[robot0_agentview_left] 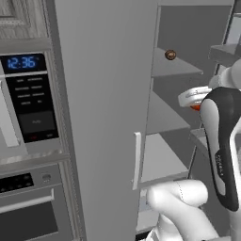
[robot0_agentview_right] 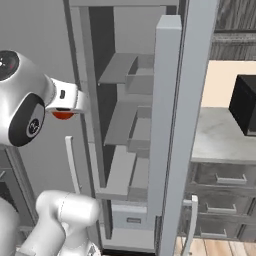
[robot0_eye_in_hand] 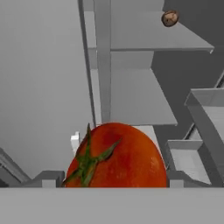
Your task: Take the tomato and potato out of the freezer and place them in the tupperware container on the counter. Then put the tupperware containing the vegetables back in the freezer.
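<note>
The red-orange tomato [robot0_eye_in_hand: 117, 157], green stem towards the camera, sits between my gripper's [robot0_eye_in_hand: 113, 178] two fingertips, which are shut on its sides. From the base it is an orange sliver, tomato [robot0_agentview_left: 195, 107] and tomato [robot0_agentview_right: 62, 115], under the white hand, held in the air in front of the open freezer [robot0_agentview_right: 120, 125]. The brown potato [robot0_agentview_left: 170, 55] lies on an upper freezer shelf, beyond my hand, potato [robot0_eye_in_hand: 169, 18]. The counter [robot0_agentview_right: 220, 135] lies right of the freezer. The tupperware container is out of view.
The freezer's open door [robot0_agentview_right: 167, 125] with its racks stands between the shelves and the counter. A black toaster oven [robot0_agentview_right: 245, 105] sits on the counter over grey drawers [robot0_agentview_right: 220, 177]. A microwave with a blue clock [robot0_agentview_left: 28, 94] and an oven [robot0_agentview_left: 28, 212] are to the left.
</note>
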You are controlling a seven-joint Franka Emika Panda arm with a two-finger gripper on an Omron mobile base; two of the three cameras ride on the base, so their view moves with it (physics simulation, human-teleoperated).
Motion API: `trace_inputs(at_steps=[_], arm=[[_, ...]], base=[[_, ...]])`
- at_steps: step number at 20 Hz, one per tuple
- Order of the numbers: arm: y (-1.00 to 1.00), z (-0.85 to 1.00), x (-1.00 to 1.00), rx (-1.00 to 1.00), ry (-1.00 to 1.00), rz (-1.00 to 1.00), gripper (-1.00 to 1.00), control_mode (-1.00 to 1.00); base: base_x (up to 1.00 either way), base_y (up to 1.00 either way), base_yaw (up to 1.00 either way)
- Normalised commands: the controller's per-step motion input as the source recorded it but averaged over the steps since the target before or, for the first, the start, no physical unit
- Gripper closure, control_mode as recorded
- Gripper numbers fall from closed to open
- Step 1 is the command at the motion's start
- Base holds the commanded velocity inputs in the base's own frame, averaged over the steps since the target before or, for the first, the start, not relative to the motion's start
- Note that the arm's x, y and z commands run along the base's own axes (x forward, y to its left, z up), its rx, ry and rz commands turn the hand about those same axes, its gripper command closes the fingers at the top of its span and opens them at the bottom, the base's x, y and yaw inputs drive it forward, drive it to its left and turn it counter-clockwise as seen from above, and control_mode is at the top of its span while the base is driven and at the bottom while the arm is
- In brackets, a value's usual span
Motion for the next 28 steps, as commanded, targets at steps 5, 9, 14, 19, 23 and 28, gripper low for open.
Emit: trace_inputs(at_steps=[5, 9, 14, 19, 23, 28], arm=[[0.0, 0.0, 0.0, 0.0, 0.0, 0.0, 1.0, 1.0], [0.0, 0.0, 0.0, 0.0, 0.0, 0.0, 1.0, 1.0], [0.0, 0.0, 0.0, 0.0, 0.0, 0.0, 1.0, 1.0], [0.0, 0.0, 0.0, 0.0, 0.0, 0.0, 1.0, 1.0], [0.0, 0.0, 0.0, 0.0, 0.0, 0.0, 1.0, 1.0], [0.0, 0.0, 0.0, 0.0, 0.0, 0.0, 1.0, 1.0]], base=[[-0.94, 0.17, -0.15], [-0.94, 0.14, -0.24], [-0.91, 0.06, -0.38], [-0.69, 0.03, -0.65], [-0.12, -0.03, -0.77], [0.03, -0.17, -0.78]])
